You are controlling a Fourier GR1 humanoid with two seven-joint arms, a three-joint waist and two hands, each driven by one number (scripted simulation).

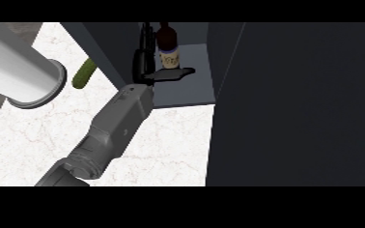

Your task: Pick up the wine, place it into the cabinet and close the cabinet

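Left hand point(146, 65) reaches into cabinet point(194, 91), door open. Fingers straight, thumb spread rightward, nothing held. Wine bottle point(169, 46) upright on cabinet floor, just beyond thumb, close beside fingers. Contact cannot be told.

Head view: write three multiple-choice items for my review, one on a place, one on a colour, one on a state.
1. Where is the wine bottle? A on a plate; B inside the cabinet; C in a sink.
2. What colour is the vegetable on the counter? A red; B green; C orange.
3. The cabinet is: A open; B shut; C tipped over.
Answers: B, it stands upright between the cabinet's walls; B, it shows green beside the cabinet; A, its inside is in plain sight.
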